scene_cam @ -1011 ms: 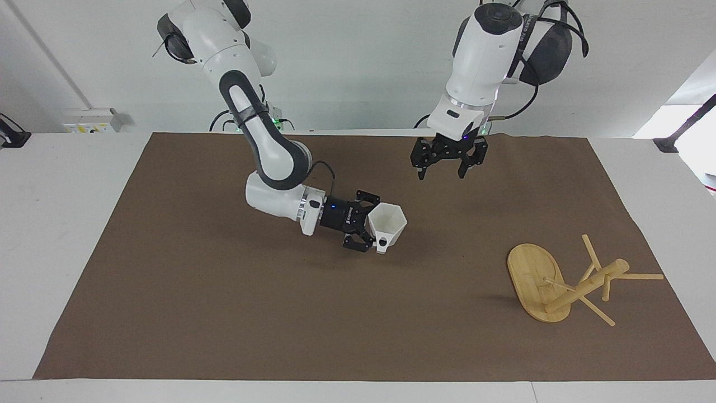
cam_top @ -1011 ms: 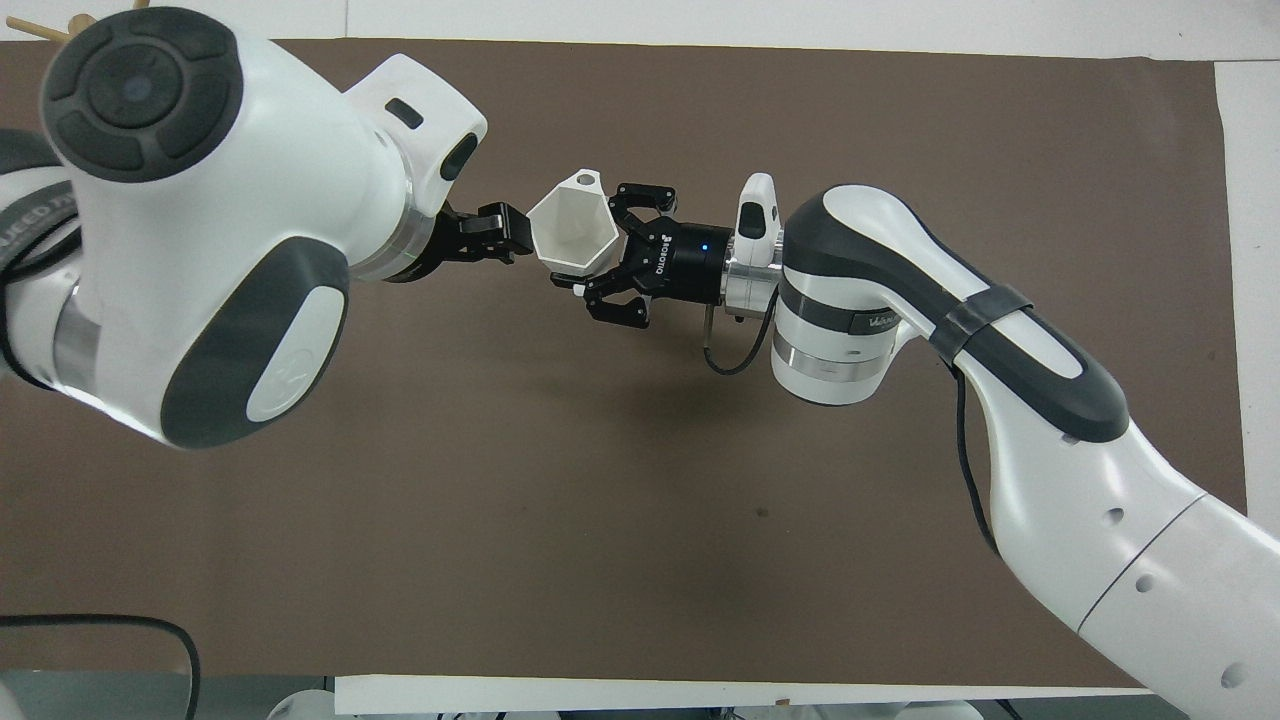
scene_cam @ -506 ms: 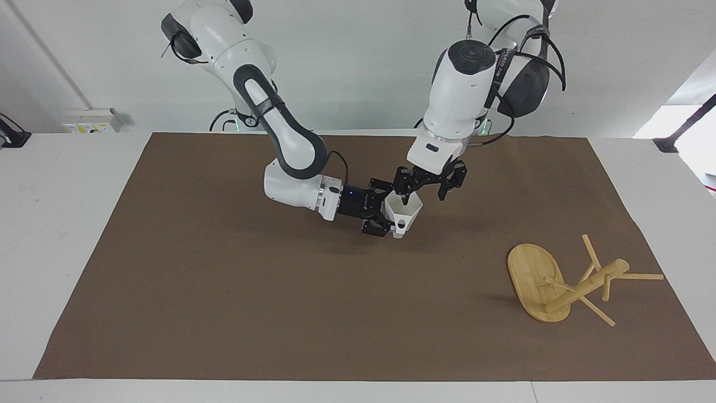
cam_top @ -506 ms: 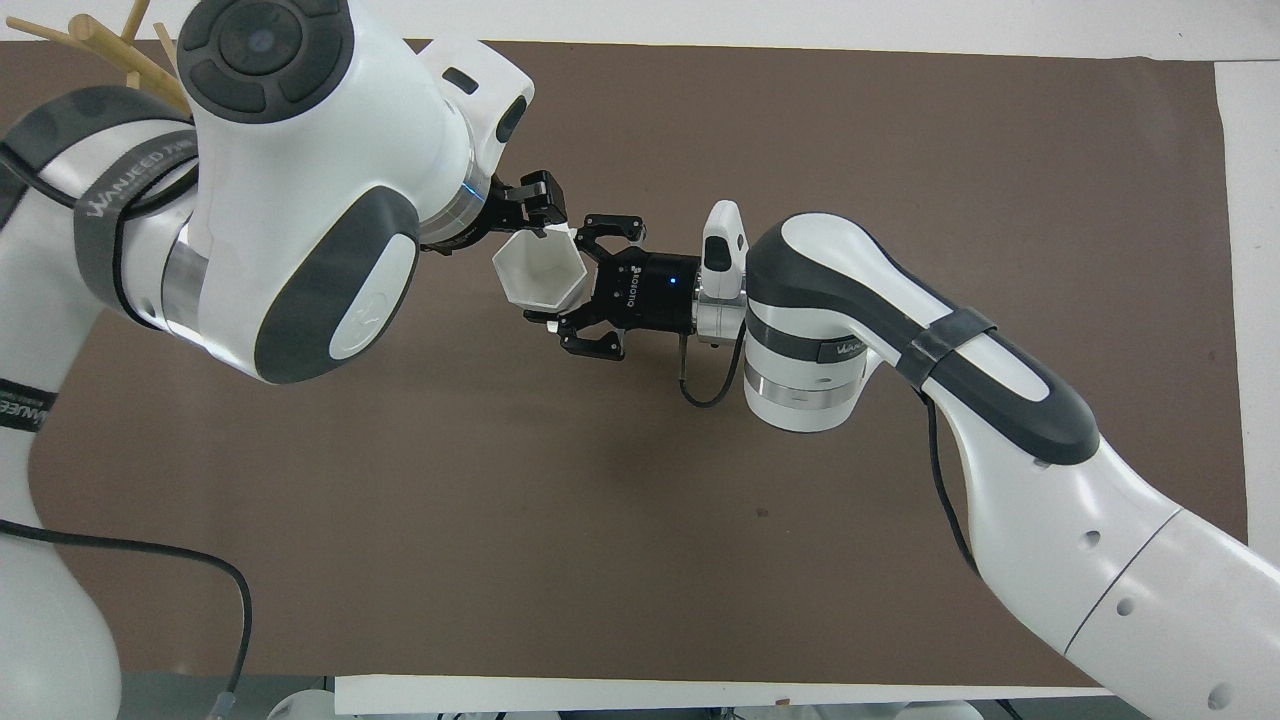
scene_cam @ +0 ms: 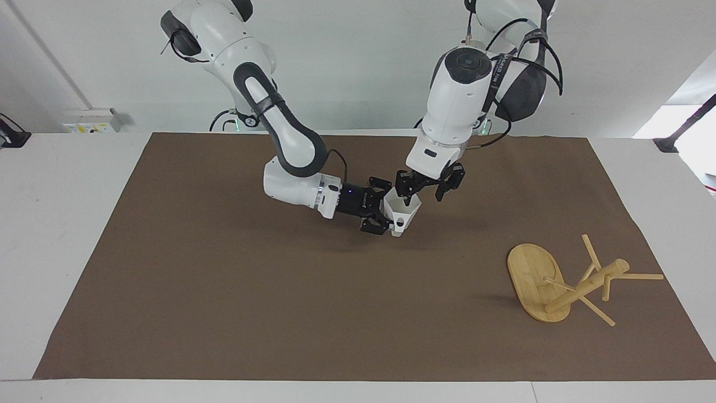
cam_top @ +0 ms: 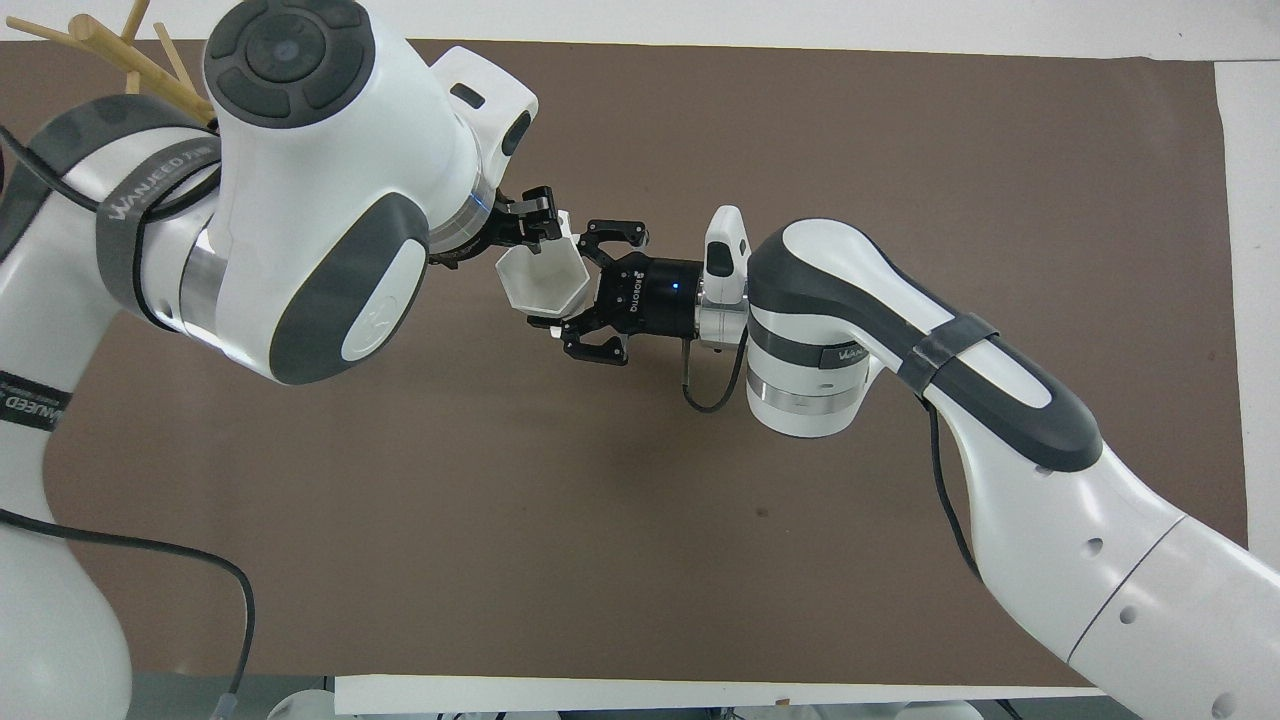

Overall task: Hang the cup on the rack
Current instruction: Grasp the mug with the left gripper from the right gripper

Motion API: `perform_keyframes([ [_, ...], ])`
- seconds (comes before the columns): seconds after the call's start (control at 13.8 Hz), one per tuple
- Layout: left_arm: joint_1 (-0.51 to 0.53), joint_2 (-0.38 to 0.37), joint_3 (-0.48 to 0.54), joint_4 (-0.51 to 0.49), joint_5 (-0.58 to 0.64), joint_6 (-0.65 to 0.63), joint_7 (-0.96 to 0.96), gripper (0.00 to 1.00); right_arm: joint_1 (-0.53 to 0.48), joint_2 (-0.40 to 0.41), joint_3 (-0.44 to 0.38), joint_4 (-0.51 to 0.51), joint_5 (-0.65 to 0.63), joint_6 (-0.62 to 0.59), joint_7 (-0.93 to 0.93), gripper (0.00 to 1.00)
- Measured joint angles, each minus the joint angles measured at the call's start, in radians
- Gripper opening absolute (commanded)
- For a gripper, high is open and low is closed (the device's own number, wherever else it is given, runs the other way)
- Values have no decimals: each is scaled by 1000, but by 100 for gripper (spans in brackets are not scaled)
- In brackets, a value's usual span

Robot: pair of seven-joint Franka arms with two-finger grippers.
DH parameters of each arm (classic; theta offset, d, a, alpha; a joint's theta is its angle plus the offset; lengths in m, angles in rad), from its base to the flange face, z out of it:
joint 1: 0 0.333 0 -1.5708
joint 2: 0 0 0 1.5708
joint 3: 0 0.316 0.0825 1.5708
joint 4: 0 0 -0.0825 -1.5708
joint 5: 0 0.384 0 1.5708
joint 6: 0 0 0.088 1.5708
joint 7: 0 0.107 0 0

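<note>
Cup: gripped by my right hand above the worktop; left hand at its rim (grip unclear). Rack upright.

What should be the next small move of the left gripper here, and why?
Probably the left gripper should finish closing on the cup's rim. The right gripper holds the cup in the air over the mat, the left one is at its rim, and the rack stands upright on the left arm's side.
</note>
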Motion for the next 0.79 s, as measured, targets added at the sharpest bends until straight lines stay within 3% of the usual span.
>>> perform_keyframes([
  [0.36, -1, 0, 0, -48, -1, 30, -18, 60, -4, 0, 4, -1, 0, 13, 0, 0],
  [0.58, -3, -1, 0, -57, -16, 41, -30, 58, -4, 0, 10, -1, 0, 21, 0, 0],
  [0.65, -8, -1, 0, -63, -19, 43, -32, 51, -4, 0, 12, -1, 0, 23, 0, 0],
  [0.72, -14, -1, -1, -72, -22, 48, -36, 24, -4, 0, 12, -1, 0, 23, 0, 0],
  [0.79, -18, -1, -1, -80, -28, 52, -43, 3, -4, 0, 13, -1, 0, 23, 0, 0],
])
